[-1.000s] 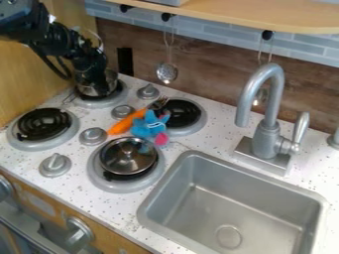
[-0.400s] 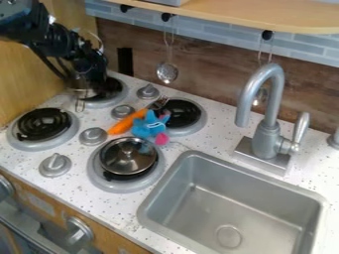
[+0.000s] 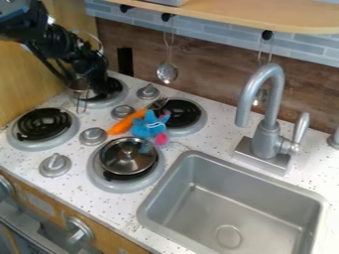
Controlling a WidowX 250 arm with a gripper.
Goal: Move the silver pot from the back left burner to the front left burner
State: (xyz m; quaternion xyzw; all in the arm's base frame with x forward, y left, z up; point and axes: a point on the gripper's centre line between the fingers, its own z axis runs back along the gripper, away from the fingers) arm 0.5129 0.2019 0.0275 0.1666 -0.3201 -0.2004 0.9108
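Over back-left coil burner (image 3: 100, 103), gripper (image 3: 98, 91) beside shiny metal pot (image 3: 78, 84); apart or clamped, cannot tell.

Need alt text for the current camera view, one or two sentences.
Robot claw at a small metal pot by the upper-left burner of a toy stove. A shiny pan sits on the lower-right burner, with a blue toy and an orange item just behind it; a sink and tall faucet are at right.

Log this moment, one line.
pincer: above back-left burner | metal pot: at pincer | shiny pan: on front-right burner | blue toy: between pan and back-right burner
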